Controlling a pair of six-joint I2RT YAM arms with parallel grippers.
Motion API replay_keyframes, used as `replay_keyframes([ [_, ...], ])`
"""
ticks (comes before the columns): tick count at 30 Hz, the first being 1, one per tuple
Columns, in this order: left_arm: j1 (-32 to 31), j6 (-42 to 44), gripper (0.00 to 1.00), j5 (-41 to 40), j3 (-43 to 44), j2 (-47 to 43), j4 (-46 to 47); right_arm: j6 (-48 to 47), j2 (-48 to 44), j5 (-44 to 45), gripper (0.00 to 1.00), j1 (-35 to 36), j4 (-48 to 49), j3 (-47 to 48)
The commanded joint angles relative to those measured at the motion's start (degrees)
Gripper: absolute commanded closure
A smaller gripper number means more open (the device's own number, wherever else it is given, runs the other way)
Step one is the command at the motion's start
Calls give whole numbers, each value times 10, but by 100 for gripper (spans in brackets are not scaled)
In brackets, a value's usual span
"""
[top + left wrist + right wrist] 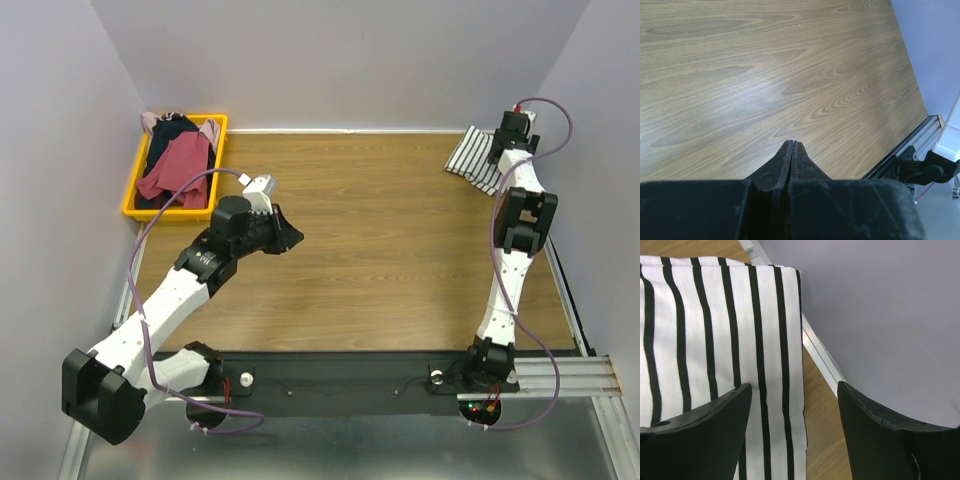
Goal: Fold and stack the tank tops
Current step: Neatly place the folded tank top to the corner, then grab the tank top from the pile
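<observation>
The striped tank top (715,315) lies flat in the far right corner of the table (380,230), a compact shape with one long straight edge running just beside the wall (880,315). I read that as a finished fold, parked where the stack is meant to grow. My right gripper (792,390) hangs low over that straight edge with its jaws wide apart and nothing between them; one finger is above the stripes and the other is out past the cloth toward the wall. To me that looks like a release pose, though I cannot tell from the wrist view whether the fingers touch the fabric. The rest of the work sits well apart in the opposite far corner: a yellow bin (165,213) holding the dark red top (180,165) on the heap, the navy top (172,135) beneath and behind it, and bits of the pale pink top (150,121) at the back rim, all crumpled and unfolded. My left gripper (791,145) is pinched fully closed on nothing, hovering above bare wood near the middle-left of the table, between the bin and the open centre. I take that as a waiting posture, close to the bin for the next pick. The wood between bin and stack gives room to spread a top out. One of four looks done.
</observation>
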Motion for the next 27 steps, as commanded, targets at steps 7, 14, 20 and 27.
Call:
replay_keyframes([
  [7,21,-4,100,16,1,7,28,186,-134,-17,25,9,1,-90],
  [14,25,-27,98,-12,-9,7,39,250,-302,-71,8,59,1,-272],
  [20,26,-57,98,-54,-21,24,54,299,-476,-38,5,231,27,-486],
  [27,65,-114,81,-213,31,80,35,402,-635,-168,0,360,100,-761],
])
